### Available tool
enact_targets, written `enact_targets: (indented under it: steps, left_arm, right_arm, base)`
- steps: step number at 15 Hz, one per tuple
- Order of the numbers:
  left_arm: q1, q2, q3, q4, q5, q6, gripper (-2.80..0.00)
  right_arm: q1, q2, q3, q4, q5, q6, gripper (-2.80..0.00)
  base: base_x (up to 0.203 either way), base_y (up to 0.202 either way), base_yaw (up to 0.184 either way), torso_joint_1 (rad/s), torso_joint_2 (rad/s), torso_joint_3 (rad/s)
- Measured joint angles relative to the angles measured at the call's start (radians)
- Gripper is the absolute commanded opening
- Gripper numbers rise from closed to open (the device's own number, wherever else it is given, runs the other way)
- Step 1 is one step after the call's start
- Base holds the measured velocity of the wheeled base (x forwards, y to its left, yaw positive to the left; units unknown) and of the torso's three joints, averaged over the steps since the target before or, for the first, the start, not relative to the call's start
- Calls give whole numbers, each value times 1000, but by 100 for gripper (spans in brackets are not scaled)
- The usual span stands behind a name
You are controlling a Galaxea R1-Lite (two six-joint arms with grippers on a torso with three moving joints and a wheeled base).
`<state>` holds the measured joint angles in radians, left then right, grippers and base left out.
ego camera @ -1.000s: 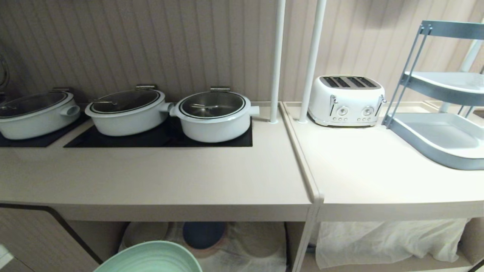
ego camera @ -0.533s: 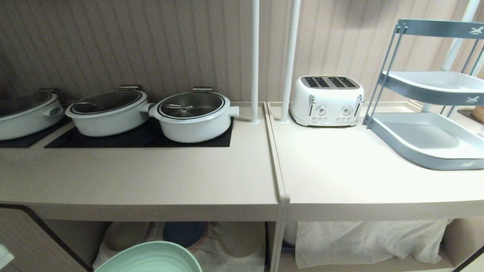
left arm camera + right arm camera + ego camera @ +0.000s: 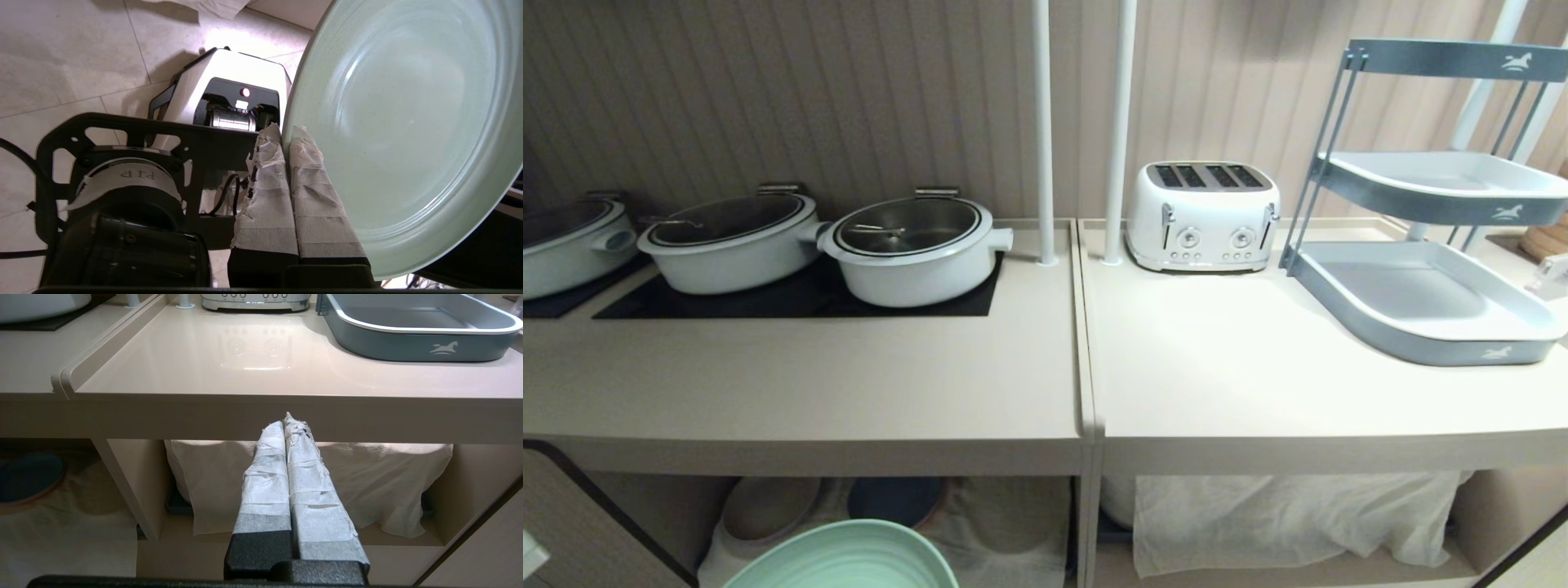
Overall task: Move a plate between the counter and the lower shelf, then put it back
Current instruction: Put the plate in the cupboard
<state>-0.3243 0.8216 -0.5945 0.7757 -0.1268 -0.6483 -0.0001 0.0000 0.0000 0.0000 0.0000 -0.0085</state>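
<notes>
The pale mint-green plate (image 3: 408, 134) hangs tilted on edge over the floor, its rim pinched between the taped fingers of my left gripper (image 3: 286, 132), which is shut on it. In the head view only the plate's upper part (image 3: 849, 559) shows, low in front of the lower shelf (image 3: 980, 563) and below the beige counter (image 3: 809, 384). My right gripper (image 3: 288, 422) is shut with nothing in it. It points at the front edge of the paler top.
Three white pots (image 3: 907, 249) stand on the black hob. A white toaster (image 3: 1201, 216) and a grey tiered tray rack (image 3: 1421, 302) stand on the paler top, to the right of two white poles (image 3: 1041, 131). A blue plate (image 3: 894, 498) and an off-white plate (image 3: 768, 506) lie in the shelf.
The whole head view has slid to the left, so the camera has moved rightward along the counter. The plate keeps its place in the picture, still held.
</notes>
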Motion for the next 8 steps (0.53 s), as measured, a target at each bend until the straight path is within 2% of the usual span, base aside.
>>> enact_targets:
  steps: [8]
  left_arm:
    - [0, -23, 1, 9, 4, 1, -280]
  right_arm:
    - [0, 0, 0, 0, 0, 0, -280]
  base:
    - [0, 0, 0, 0, 0, 0]
